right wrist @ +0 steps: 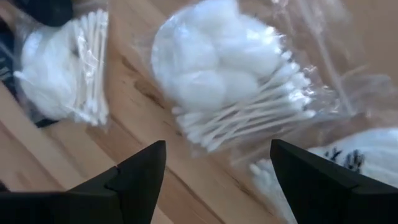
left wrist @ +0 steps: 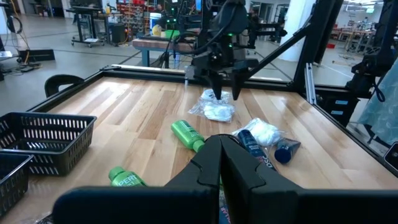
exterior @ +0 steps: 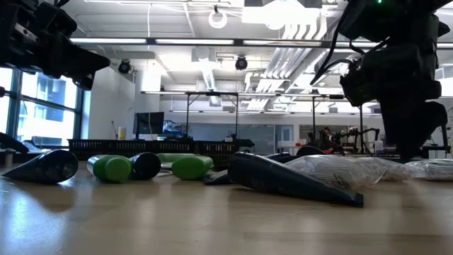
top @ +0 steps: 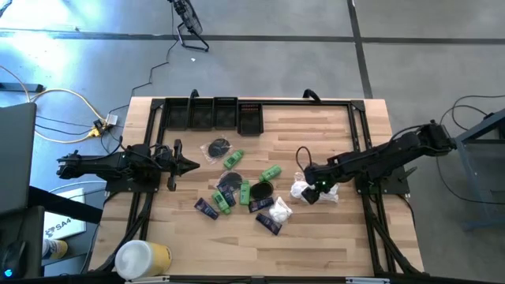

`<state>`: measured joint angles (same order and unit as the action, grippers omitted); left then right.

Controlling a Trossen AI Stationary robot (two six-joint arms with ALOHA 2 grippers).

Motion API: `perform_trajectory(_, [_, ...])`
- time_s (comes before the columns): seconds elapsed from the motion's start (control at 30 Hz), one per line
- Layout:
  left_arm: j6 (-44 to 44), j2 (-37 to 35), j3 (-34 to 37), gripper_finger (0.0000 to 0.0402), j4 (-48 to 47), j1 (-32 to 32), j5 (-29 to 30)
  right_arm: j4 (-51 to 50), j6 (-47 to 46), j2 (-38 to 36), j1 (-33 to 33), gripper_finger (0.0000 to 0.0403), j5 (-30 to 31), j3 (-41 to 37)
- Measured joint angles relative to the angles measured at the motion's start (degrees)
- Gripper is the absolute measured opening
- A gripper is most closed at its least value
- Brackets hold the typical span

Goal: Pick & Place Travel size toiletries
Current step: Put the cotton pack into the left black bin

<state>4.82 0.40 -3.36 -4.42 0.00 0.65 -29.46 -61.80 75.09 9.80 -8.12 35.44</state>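
Note:
The travel size toiletries lie scattered on the table's middle: green bottles (top: pixel 233 160) (top: pixel 271 173), dark sachets (top: pixel 207 208) (top: pixel 268 224), round black discs (top: pixel 218 147) (top: pixel 262 189) and white plastic-wrapped packets (top: pixel 280 210). My right gripper (top: pixel 314 188) hangs open, pointing steeply down, over a packet of cotton balls and swabs (right wrist: pixel 217 68) at the cluster's right end. Its fingers (right wrist: pixel 140 174) stand just short of this packet, apart from it. Another packet (right wrist: pixel 59 68) lies beside it. My left gripper (top: pixel 189 165) waits shut at the table's left, level, above the wood.
Black mesh baskets (top: pixel 213 114) stand in a row along the far edge. A large white-and-yellow cylinder (top: pixel 142 259) lies at the near left corner. A black frame (top: pixel 359 126) rims the table. Bare wood shows at the far right and the near middle.

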Motion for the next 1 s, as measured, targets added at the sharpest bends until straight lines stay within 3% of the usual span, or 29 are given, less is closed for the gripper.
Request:
perform_trajectory(0.8, [0.00,0.00,0.00,0.0002,-0.18,-0.01,-0.01,7.62,-1.16,0.04,1.09,0.0280,3.71,0.07])
perform_trajectory(1.0, [0.00,0.00,0.00,0.0002,-0.18,0.01,-0.01,7.68,-1.00,0.04,2.09,0.0237,4.97,0.07])
